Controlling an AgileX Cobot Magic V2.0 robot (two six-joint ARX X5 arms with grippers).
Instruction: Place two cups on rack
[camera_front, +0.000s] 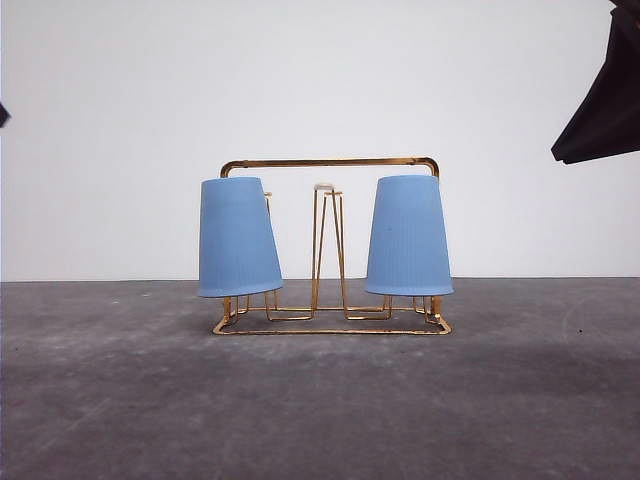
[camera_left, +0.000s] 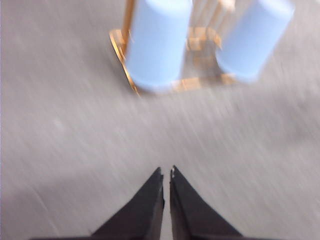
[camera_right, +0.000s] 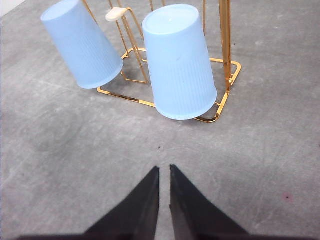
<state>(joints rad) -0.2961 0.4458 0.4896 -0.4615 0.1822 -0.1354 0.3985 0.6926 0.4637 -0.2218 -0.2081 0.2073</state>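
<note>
Since both light blue, finely ribbed, tapered plastic cups sit mouth-down on the thin gold wire rack (camera_front: 330, 325) toward the far edge of the grey surface (camera_front: 320, 410), the job looks finished. One cup (camera_front: 238, 236) hangs at the rack's left end with its closed base tipped slightly away from the middle; the other cup (camera_front: 408, 236) stands nearly plumb at the right end. Each cup's long axis runs roughly vertical, wide rim low, just above the base wires. Between them rises a bare hairpin prong with a white cap (camera_front: 323, 186). Judging by their thin walls, the cups are probably light, a little flexible and smooth enough to slip, so a gentle side grip across the ribbed wall near mid-height would suit them; the wire rack could shift if knocked. The left tool (camera_left: 166, 172) hangs over bare surface short of the rack, fingers nearly together and holding nothing, though that view is smeared. The right tool (camera_right: 164, 169) is likewise almost closed and empty.
</note>
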